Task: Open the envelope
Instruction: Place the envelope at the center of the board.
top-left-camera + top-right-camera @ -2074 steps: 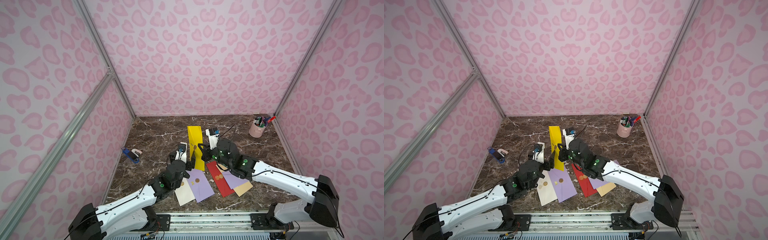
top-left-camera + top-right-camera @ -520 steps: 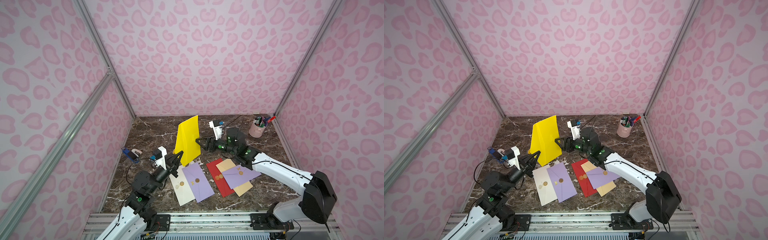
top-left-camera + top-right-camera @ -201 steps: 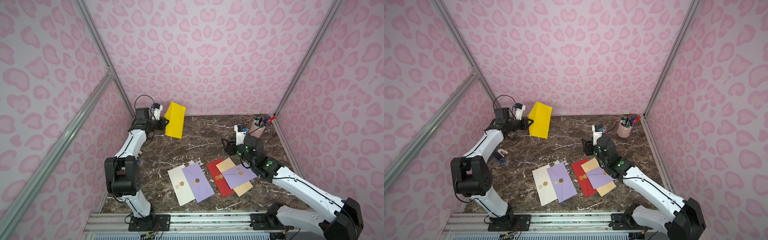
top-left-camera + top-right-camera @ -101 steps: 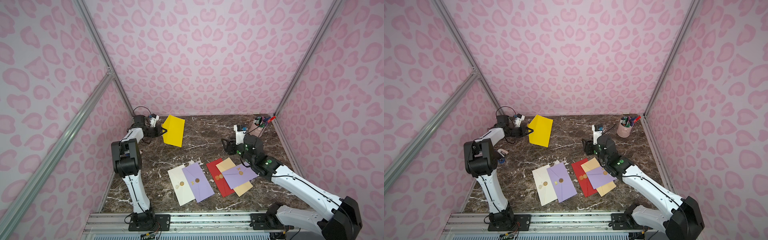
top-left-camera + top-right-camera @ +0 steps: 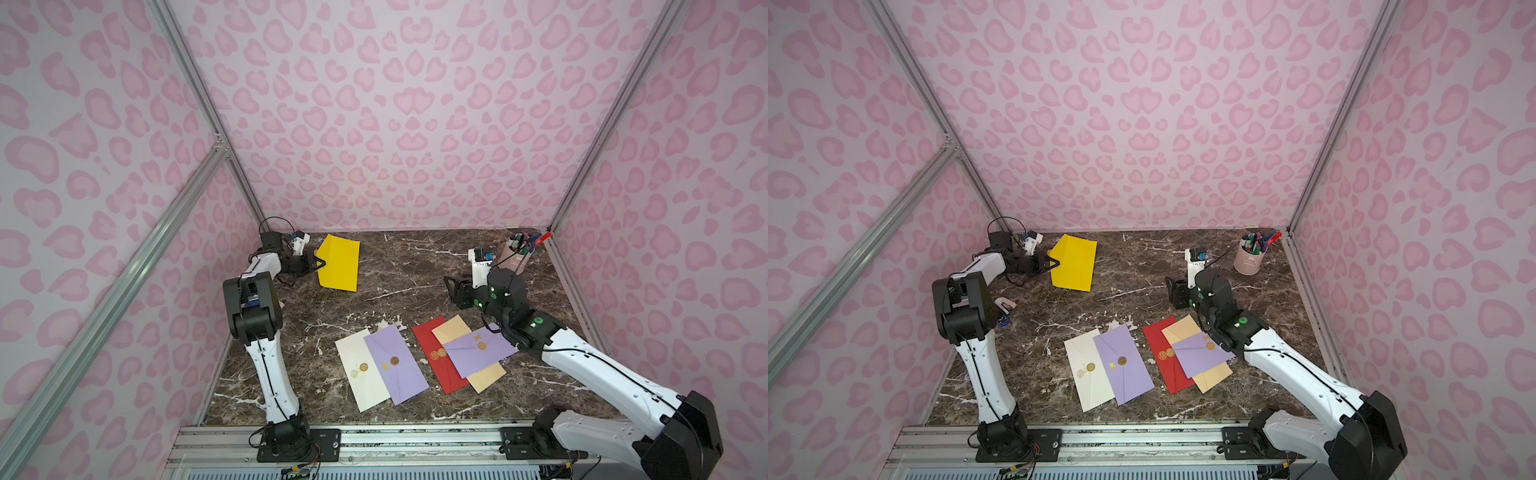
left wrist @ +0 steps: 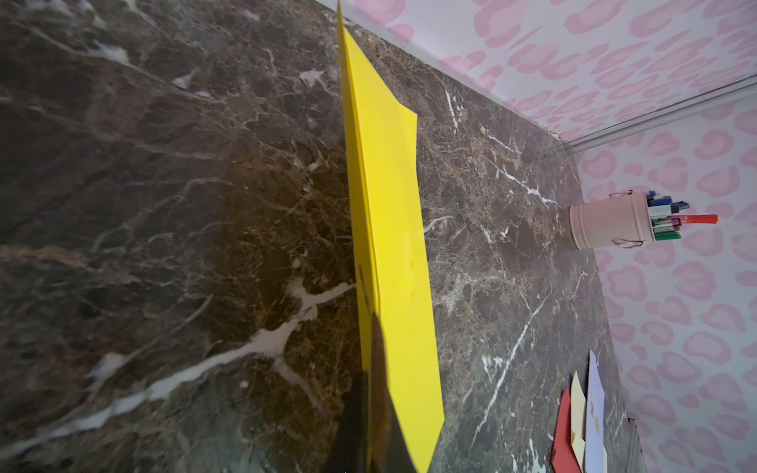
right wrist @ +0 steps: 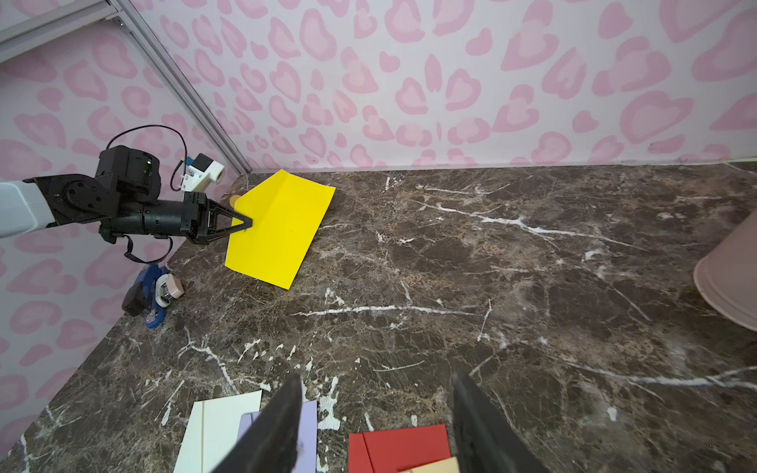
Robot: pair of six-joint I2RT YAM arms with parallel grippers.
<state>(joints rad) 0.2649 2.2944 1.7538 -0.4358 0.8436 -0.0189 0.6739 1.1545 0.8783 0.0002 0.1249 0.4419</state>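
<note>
1. The envelope [image 5: 338,262] is yellow and held up over the far left corner of the desk [image 5: 415,266], tilted. You cannot tell whether its lower edge touches the desk.
2. The left claw [image 5: 318,262] is clenched on the envelope, pinching the middle of one long edge. The sheet spreads away from the fingertips toward the desk's middle.
3. Judging from the right wrist view, the long axis runs across the line of the left claw, roughly from the far edge toward the near edge.
4. The right claw [image 7: 377,376] is released and grasps nothing. Its jaws stand apart over the right half of the desk, just beyond the spare envelopes [image 5: 390,363] by the near edge.
5. From the right claw, the envelope lies well apart, toward the far left corner. The left arm is the nearer one and already has it.
6. The flap does not show in either top view. Opening it probably needs you to bring the right claw across to the free long edge, or to carry the envelope toward the middle.
</note>
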